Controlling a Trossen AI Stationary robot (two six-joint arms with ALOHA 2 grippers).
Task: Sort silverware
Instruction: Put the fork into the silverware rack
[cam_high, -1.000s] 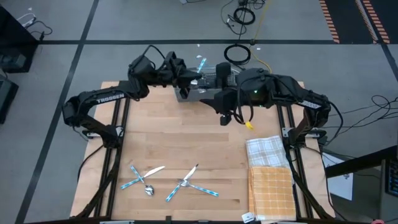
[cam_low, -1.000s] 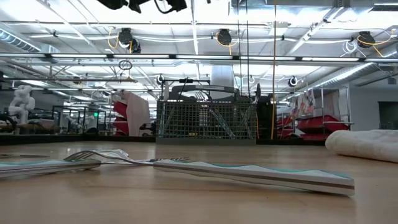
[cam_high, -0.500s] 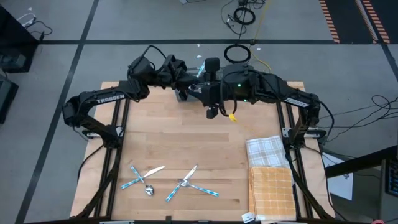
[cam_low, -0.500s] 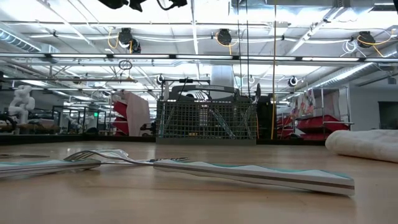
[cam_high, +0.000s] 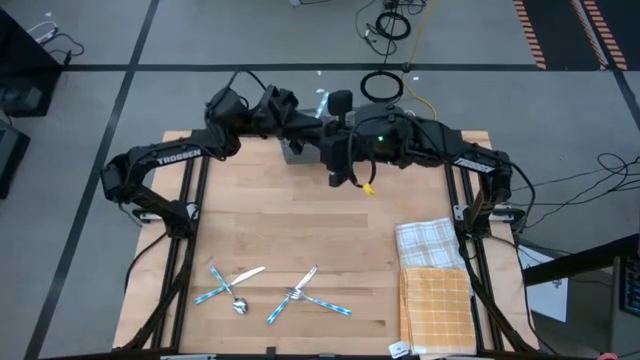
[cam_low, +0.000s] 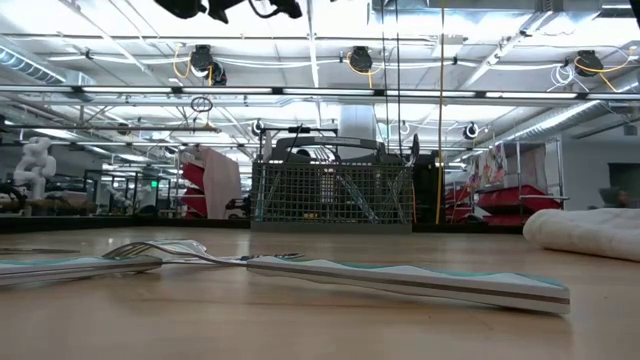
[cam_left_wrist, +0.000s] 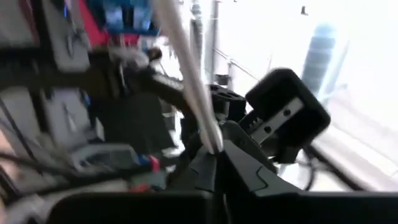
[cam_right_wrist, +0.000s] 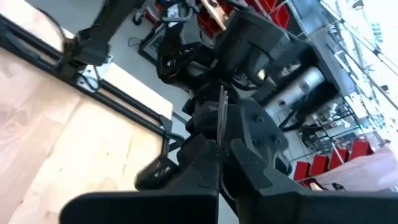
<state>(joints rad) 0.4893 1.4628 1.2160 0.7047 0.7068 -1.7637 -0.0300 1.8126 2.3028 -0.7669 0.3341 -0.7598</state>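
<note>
Both grippers are meeting high over the table's far edge, above the caddy (cam_low: 330, 195). The left gripper (cam_left_wrist: 214, 149) is pinching the metal end of a utensil (cam_left_wrist: 186, 68), whose blue handle is sticking up and blurring out of focus. The right gripper (cam_right_wrist: 219, 155) is closing its fingers narrowly on the same thin metal shaft, seen edge-on. From above, the two arms are overlapping and hiding most of the caddy and the grip itself. Near the front edge, loose silverware (cam_high: 270, 290) is lying in two crossed groups. Folded cloths (cam_high: 432, 280) are sitting at the right side, partly cut off.
</note>
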